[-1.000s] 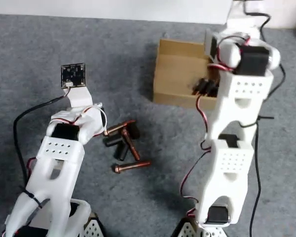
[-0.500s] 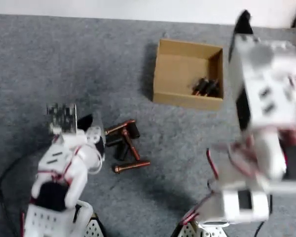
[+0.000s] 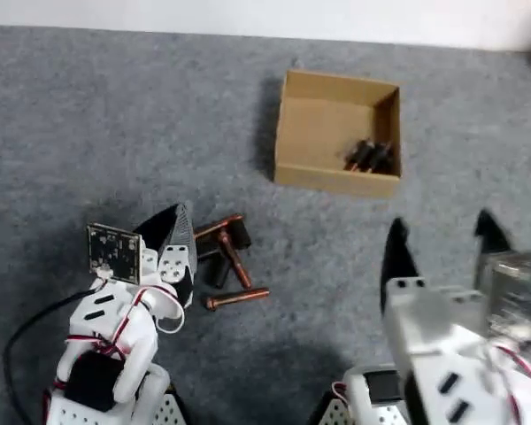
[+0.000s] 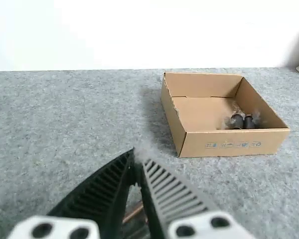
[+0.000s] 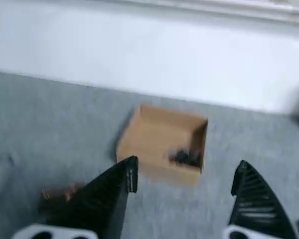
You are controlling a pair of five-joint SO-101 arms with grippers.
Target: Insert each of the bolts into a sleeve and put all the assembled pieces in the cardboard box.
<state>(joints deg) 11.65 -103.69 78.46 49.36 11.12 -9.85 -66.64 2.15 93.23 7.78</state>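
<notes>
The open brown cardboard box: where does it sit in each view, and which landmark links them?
High view: open brown cardboard box on the grey carpet, far side, right of centre.
Left wrist view: beyond the left gripper, near the white wall.
Right wrist view: ahead, framed by the open right gripper.
Shared landmark: dark assembled pieces in one box corner.

You'll see the open cardboard box holding dark assembled pieces against one side wall. Well apart from it, copper bolts and black sleeves lie jumbled together.
</notes>
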